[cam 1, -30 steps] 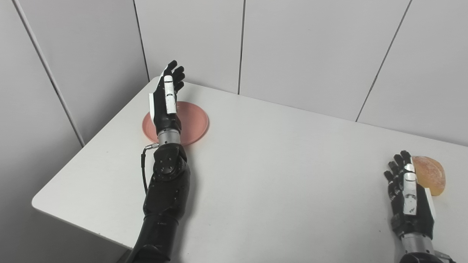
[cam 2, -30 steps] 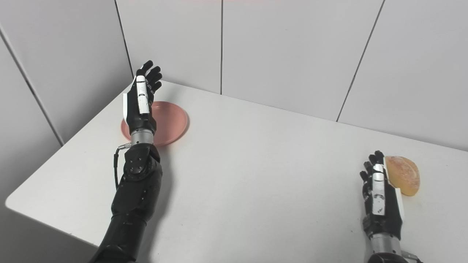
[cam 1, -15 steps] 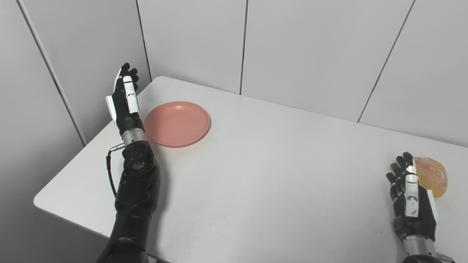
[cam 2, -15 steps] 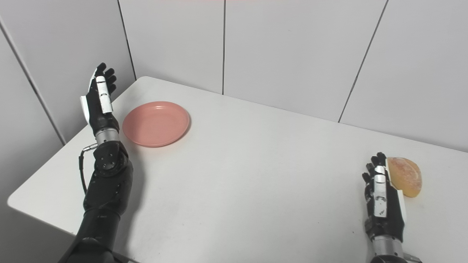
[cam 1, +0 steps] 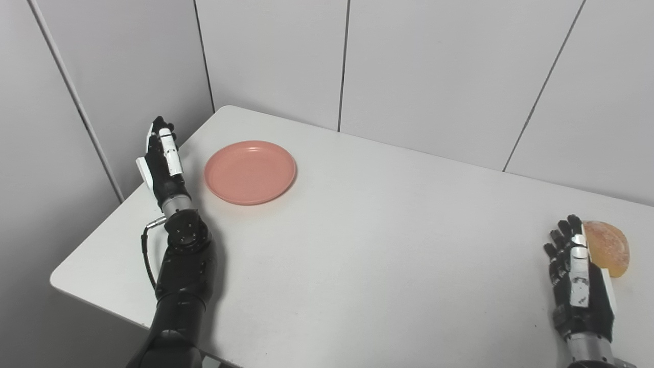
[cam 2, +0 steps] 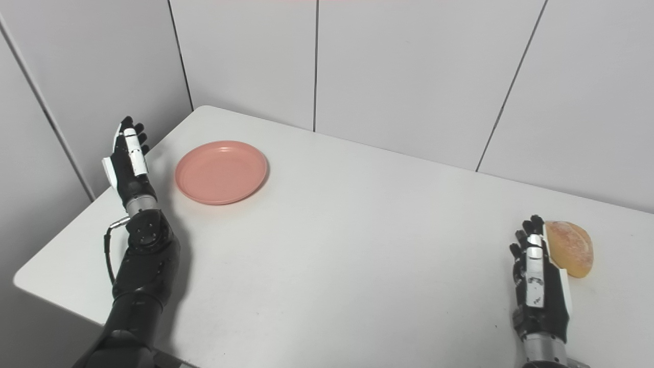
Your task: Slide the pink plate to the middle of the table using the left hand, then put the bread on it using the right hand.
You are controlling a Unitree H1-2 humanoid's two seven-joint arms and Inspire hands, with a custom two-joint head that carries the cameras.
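Observation:
The pink plate (cam 1: 250, 171) lies flat near the table's far left corner. My left hand (cam 1: 161, 163) is open and empty, held edge-on at the table's left edge, a short gap to the left of the plate and not touching it. The bread (cam 1: 608, 247), a rounded golden-brown loaf, lies at the right side of the table. My right hand (cam 1: 580, 286) is open and empty, standing edge-on just left of the bread; whether it touches the bread I cannot tell.
The white table (cam 1: 368, 235) spreads between plate and bread. Grey wall panels (cam 1: 419, 66) stand close behind the table and along its left side. The table's near edge runs under my left forearm (cam 1: 186, 260).
My left hand has swung from above the plate out to its left and lowered, uncovering the plate. The camera has shifted slightly. The plate, the bread and my right hand stay in place.

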